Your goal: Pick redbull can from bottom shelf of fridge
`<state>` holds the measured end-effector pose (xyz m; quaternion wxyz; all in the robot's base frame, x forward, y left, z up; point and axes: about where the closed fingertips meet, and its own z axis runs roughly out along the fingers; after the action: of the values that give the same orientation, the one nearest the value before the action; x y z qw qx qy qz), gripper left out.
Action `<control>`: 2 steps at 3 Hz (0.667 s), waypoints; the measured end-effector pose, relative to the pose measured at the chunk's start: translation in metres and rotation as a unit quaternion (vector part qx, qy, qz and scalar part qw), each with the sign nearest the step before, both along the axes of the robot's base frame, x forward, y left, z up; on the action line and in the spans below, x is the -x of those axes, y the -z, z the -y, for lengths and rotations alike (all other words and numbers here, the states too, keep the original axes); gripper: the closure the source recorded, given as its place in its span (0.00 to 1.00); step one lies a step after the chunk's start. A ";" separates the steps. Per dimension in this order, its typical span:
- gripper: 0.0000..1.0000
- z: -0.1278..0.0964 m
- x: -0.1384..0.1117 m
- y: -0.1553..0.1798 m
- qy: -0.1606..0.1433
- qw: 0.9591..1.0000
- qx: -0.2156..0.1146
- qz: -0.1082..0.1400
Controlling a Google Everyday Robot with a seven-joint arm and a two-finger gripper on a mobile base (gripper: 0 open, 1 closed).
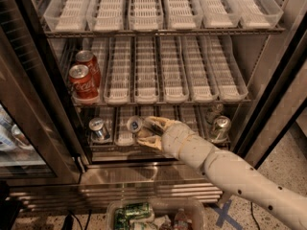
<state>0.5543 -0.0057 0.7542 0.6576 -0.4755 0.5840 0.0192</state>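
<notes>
A slim silver-and-blue redbull can (134, 124) is tilted at the front of the bottom shelf (158, 145) of the fridge (33, 95), its shiny top facing me. My gripper (143, 131) reaches in from the lower right. Its cream fingers (154, 122) are closed on the can's right side, one above and one below. A second slim can (98, 128) stands upright in the lane to the left, apart from the gripper.
Two red Coca-Cola cans (82, 82) stand at the left of the middle rack. Two fatter silver cans (219, 127) stand at the bottom shelf's right end. The steel sill (124, 171) lies below, and a bin of cans (144, 214) sits on the floor in front.
</notes>
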 end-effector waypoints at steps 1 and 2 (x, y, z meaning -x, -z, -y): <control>1.00 0.028 -0.002 -0.027 -0.011 1.000 -0.012 -0.019; 1.00 0.048 -0.002 -0.051 -0.037 0.997 -0.041 -0.060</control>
<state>0.5565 -0.0533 0.8053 0.6391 -0.4673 0.6032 0.0966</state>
